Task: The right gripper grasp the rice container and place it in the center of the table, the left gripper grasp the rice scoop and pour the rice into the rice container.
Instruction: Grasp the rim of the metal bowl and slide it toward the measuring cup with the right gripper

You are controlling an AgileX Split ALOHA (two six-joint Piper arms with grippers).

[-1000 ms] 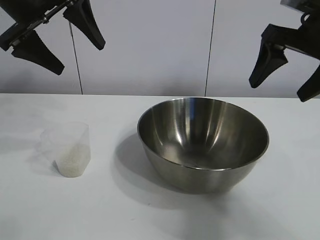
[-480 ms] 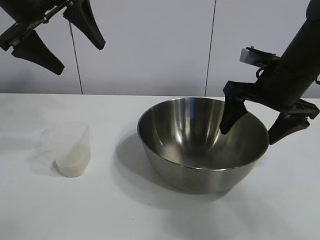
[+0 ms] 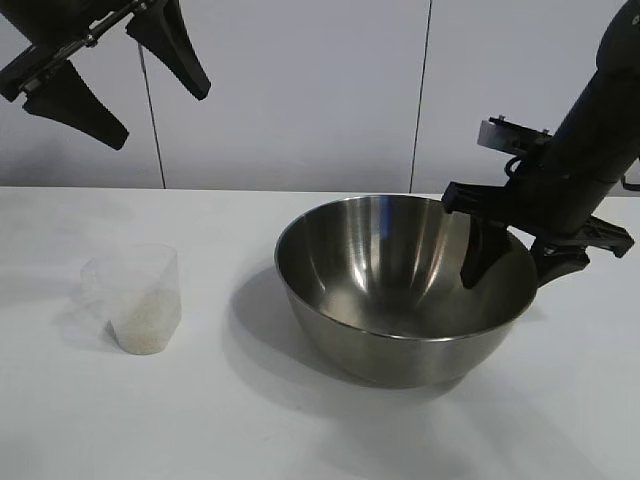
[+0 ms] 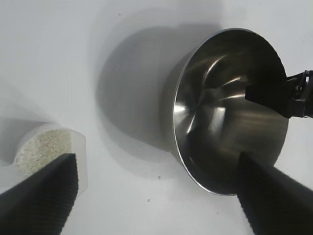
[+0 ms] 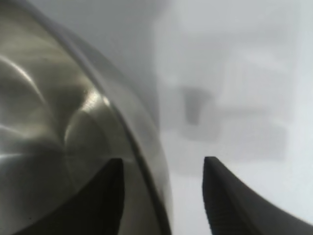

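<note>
The right gripper (image 3: 515, 268) is straddling the right-hand rim of the bowl (image 3: 400, 290), in the centre-right of the exterior frame: one finger (image 3: 482, 255) is reaching down inside the bowl, the other is sitting outside the wall. In the right wrist view the rim (image 5: 128, 132) is running between the two fingers with a gap showing on each side, so the jaws are standing partly apart and are not pressing the metal there. The bowl is resting on the table (image 3: 300, 430), just right of the middle.

The scoop (image 3: 135, 298) is standing upright at the left of the frame, well apart from the bowl, with rice (image 3: 142, 328) lying in its bottom.

The left gripper (image 3: 120, 75) is hanging in the upper left corner, above the table, its fingers spread wide and holding nothing.
</note>
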